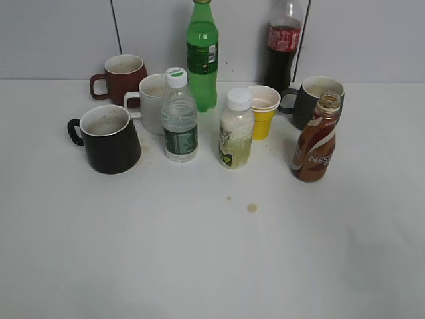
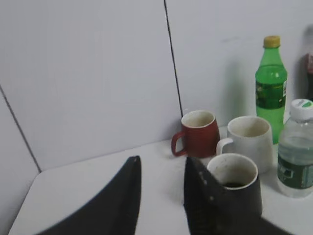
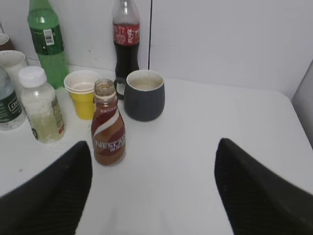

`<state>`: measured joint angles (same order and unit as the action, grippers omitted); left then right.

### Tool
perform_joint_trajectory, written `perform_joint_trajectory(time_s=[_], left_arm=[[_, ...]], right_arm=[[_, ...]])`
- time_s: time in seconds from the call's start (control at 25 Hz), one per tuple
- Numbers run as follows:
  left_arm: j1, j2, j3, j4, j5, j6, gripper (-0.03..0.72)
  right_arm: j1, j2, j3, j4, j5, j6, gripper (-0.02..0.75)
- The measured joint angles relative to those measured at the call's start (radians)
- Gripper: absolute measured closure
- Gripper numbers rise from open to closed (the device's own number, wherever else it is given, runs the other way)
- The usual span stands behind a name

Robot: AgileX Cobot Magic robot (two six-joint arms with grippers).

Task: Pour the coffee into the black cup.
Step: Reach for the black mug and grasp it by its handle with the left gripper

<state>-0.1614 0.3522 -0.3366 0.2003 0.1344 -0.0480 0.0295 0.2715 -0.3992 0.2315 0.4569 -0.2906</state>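
Observation:
The brown Nescafe coffee bottle (image 1: 315, 143) stands uncapped at the right of the table; it also shows in the right wrist view (image 3: 108, 128). The black cup (image 1: 107, 137) stands at the left with its handle to the left, and shows in the left wrist view (image 2: 234, 182) with dark liquid at its bottom. My left gripper (image 2: 161, 171) is open and empty, its right finger overlapping the black cup's left side in that view. My right gripper (image 3: 154, 154) is wide open and empty, to the right of and nearer than the coffee bottle. Neither gripper shows in the exterior view.
A dark grey mug (image 1: 312, 100), yellow paper cups (image 1: 263, 111), a cola bottle (image 1: 283, 41), a green soda bottle (image 1: 202, 54), a pale drink bottle (image 1: 236, 131), a water bottle (image 1: 178, 117), a white mug (image 1: 151, 101) and a red mug (image 1: 121, 78) crowd the back. Small coffee drips (image 1: 252, 207) mark the table.

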Motion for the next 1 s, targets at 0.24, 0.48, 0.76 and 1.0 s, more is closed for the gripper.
perform_joint_trajectory(time_s=[0.24, 0.48, 0.76, 1.0], left_arm=[[0.0, 0.418, 0.022, -0.063, -0.448, 0.0, 0.449], [0.0, 0.871, 0.022, -0.174, -0.89, -0.001, 0.449], [0.0, 1.272, 0.022, -0.178, -1.313, -0.001, 0.447], [0.03, 1.471, 0.016, -0.177, -1.335, -0.001, 0.393]], right_arm=[[0.055, 0.266, 0.012, 0.042, -0.301, -0.066, 0.152], [0.114, 0.593, 0.012, 0.05, -0.638, -0.05, 0.152], [0.247, 0.856, 0.013, -0.024, -0.949, 0.007, 0.152], [0.312, 1.001, 0.017, -0.051, -1.093, 0.014, 0.178]])
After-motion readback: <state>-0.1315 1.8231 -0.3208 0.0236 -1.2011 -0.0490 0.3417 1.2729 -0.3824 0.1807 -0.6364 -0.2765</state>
